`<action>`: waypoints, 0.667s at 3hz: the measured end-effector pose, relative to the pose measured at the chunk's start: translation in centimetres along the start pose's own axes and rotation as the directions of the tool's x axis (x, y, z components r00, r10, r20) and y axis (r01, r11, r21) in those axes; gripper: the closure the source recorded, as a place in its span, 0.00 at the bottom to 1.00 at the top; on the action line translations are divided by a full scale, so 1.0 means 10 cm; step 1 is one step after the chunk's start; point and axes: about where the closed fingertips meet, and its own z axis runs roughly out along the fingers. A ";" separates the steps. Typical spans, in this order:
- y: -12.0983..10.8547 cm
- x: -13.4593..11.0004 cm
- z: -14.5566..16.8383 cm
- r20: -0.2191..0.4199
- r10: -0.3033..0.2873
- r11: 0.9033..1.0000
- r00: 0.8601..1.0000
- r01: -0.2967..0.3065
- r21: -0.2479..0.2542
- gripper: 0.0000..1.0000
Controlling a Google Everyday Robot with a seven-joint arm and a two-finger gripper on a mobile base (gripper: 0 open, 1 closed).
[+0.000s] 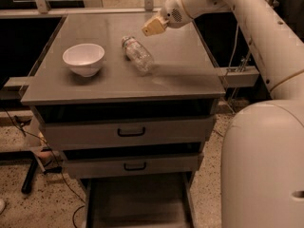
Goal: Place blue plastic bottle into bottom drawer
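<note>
The blue plastic bottle lies on its side on the grey cabinet top, right of centre, with its cap end pointing to the back left. My gripper hovers just behind and to the right of the bottle, above the top, clear of it and holding nothing. The bottom drawer is pulled out at the foot of the cabinet; its dark flat interior holds nothing that I can see.
A white bowl stands on the left of the cabinet top. Two closed drawers with black handles sit above the bottom drawer. My white arm and base fill the right side. Cables lie on the floor at left.
</note>
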 end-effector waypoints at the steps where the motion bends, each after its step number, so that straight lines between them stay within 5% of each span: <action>1: 0.00 0.00 0.00 0.000 0.000 1.000 1.000 0.000 0.000 0.85; 2: 0.00 0.00 0.00 0.000 0.000 1.000 1.000 0.000 0.000 0.63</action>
